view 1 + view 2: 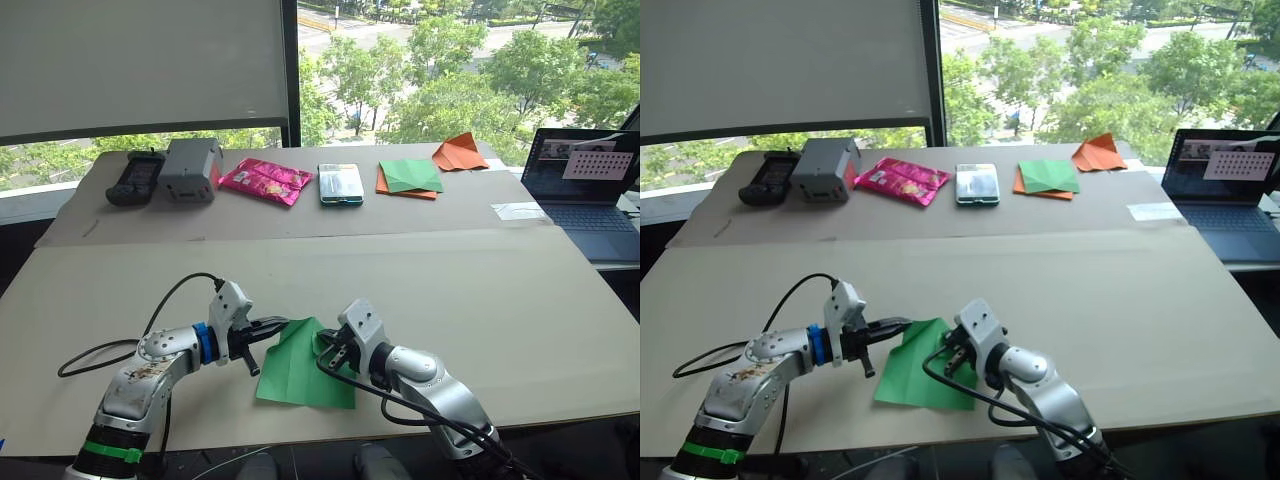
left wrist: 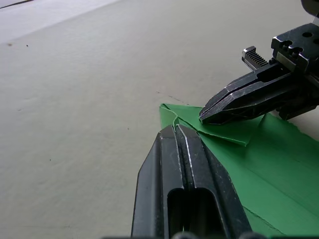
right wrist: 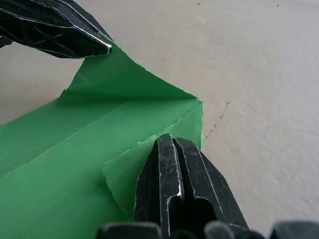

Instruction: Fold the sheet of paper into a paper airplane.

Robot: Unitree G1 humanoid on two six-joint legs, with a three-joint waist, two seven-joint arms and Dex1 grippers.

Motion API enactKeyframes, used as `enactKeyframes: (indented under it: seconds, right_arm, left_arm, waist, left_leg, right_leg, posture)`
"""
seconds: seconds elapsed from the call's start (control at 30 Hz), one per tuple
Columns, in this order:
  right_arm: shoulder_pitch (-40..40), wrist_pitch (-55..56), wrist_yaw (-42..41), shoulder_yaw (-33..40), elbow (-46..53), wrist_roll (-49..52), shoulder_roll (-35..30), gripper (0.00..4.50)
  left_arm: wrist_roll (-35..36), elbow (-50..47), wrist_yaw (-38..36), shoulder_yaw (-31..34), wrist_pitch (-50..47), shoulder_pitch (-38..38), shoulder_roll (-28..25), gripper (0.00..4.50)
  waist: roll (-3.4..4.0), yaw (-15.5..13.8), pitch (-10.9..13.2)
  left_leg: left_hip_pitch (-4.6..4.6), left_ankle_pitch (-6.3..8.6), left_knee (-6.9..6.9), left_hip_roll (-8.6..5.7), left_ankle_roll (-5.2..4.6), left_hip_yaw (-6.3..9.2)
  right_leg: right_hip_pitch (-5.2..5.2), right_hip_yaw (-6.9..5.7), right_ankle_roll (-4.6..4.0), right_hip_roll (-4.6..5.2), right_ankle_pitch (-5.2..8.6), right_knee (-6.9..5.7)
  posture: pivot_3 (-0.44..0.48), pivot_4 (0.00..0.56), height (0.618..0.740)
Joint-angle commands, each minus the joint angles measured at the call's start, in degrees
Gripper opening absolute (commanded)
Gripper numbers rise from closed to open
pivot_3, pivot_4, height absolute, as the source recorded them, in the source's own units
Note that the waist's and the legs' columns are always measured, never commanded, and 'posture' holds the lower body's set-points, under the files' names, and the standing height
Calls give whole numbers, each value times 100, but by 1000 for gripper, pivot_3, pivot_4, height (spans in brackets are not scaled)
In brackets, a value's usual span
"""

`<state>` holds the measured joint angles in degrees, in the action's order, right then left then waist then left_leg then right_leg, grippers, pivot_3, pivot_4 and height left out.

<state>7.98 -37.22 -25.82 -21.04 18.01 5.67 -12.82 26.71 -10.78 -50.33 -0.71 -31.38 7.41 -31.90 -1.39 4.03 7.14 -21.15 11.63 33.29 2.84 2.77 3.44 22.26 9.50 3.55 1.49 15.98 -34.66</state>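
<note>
Corner fold underway: left gripper [image 1: 281, 324] and right gripper [image 1: 322, 345] both pinched tight on sheet of paper [image 1: 300, 372], at its far edge; next, bring left corner down onto sheet.

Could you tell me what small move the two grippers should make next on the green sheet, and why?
Probably the left gripper should bring its raised corner inward and down onto the sheet. Both grippers look shut on the sheet of paper: the left gripper pinches the far corner, and a small flap beside the right one is folded over and lies down, but the left one's corner stands raised, not yet creased.
</note>
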Motion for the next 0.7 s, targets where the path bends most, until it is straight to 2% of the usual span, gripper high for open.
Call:
enactKeyframes:
  seconds: [0.03,0.1,0.37,0.6,0.7]
  right_arm:
    - [-43,-79,25,-26,78,3,-11,0]
    - [-41,-85,28,-22,77,12,-2,0]
    - [-59,-111,56,-18,105,7,-1,0]
    - [-55,-115,63,-10,104,5,-5,0]
    - [-56,-113,63,-8,103,12,0,0]
  left_arm:
    - [455,-269,45,257,-488,131,-28,1515]
    - [419,-279,59,230,-530,95,-72,2118]
    - [243,-229,90,42,-410,26,-9,2118]
    - [163,-158,32,-52,-233,77,-43,23]
    - [53,-216,-20,-119,-140,75,-131,23]
  waist:
    - [-1,-1,0]
    - [-1,3,0]
    - [-2,-1,-1]
    - [-2,-2,-1]
    - [-2,-1,-1]
  left_leg:
    - [0,0,0,0,0,0]
    - [0,0,0,0,0,0]
    - [1,0,0,0,0,0]
    - [1,1,0,0,1,0]
    - [1,1,0,0,2,0]
  right_leg:
    - [0,0,0,0,0,0]
    - [0,0,0,0,0,0]
    - [0,0,0,0,0,0]
    - [0,0,0,0,0,0]
    - [0,0,0,0,0,1]
  posture:
    - [0,150,740]
    - [0,150,740]
    - [0,150,740]
    - [0,150,740]
    - [0,150,740]
